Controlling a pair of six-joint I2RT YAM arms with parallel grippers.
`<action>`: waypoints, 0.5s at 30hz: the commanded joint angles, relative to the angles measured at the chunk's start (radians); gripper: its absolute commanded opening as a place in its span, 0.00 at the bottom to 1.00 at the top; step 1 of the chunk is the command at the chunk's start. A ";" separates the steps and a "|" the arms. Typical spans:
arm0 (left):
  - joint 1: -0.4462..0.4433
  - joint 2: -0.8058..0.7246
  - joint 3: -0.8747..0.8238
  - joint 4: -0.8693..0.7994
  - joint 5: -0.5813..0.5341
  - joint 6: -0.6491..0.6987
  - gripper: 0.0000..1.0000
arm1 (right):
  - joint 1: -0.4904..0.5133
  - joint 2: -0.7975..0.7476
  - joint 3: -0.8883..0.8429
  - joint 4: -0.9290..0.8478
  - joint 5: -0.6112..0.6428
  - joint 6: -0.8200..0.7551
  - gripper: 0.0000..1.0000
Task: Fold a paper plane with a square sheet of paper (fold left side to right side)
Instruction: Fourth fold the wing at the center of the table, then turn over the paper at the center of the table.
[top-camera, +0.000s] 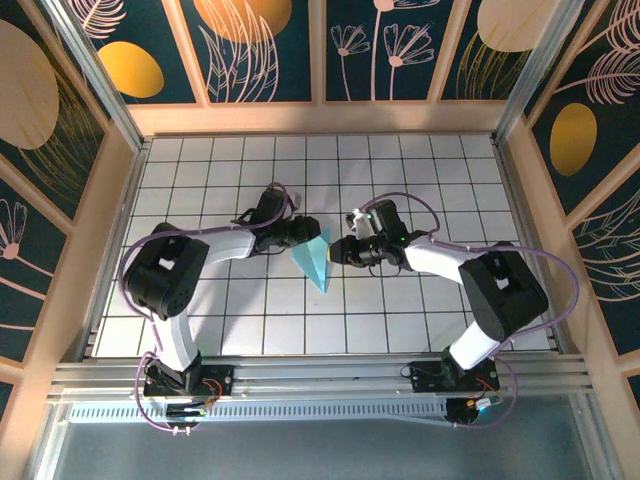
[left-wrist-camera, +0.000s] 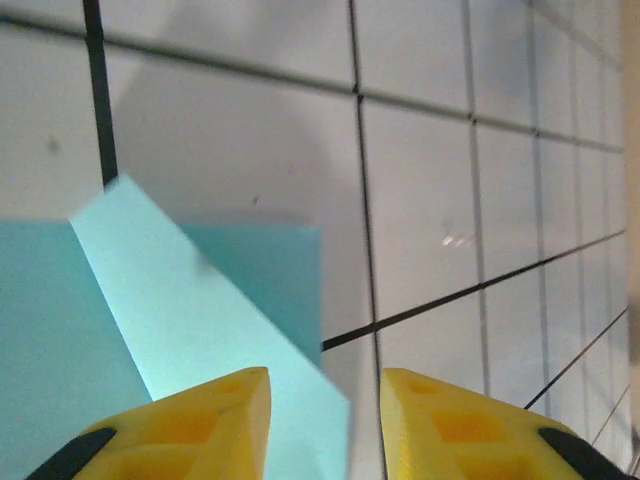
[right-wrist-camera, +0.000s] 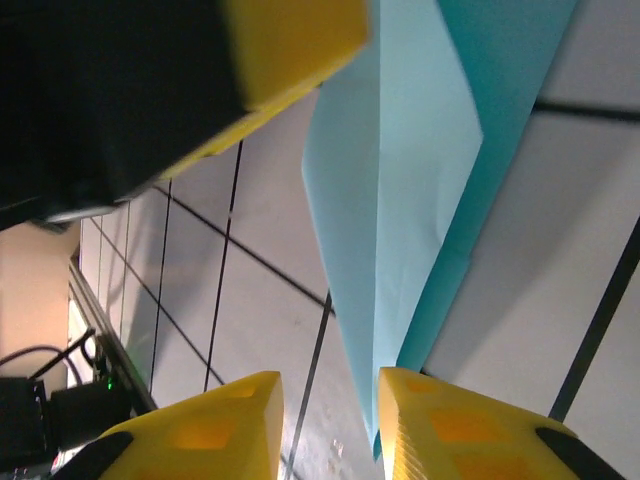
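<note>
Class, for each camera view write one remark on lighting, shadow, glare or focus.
Top external: even light, sharp throughout, the paper vivid on the white table. Left wrist: a broad soft shadow over the tiles beyond the paper, a small glare spot further right, near fingers slightly soft. Right wrist: one paper face bright, the other shaded.

Paper plane (top-camera: 316, 262) light blue, tool fingers (left-wrist-camera: 215, 415) yellow, table (top-camera: 400, 310) white, seemingly black-gridded.
</note>
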 joint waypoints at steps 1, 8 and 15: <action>0.041 -0.103 -0.006 -0.011 -0.072 -0.002 0.40 | -0.002 0.065 -0.001 0.143 0.027 0.005 0.32; 0.089 -0.221 -0.140 0.012 -0.128 -0.024 0.47 | -0.002 0.189 0.049 0.185 0.014 0.014 0.34; 0.090 -0.229 -0.178 0.019 -0.130 -0.032 0.49 | -0.001 0.234 0.061 0.212 -0.020 0.021 0.30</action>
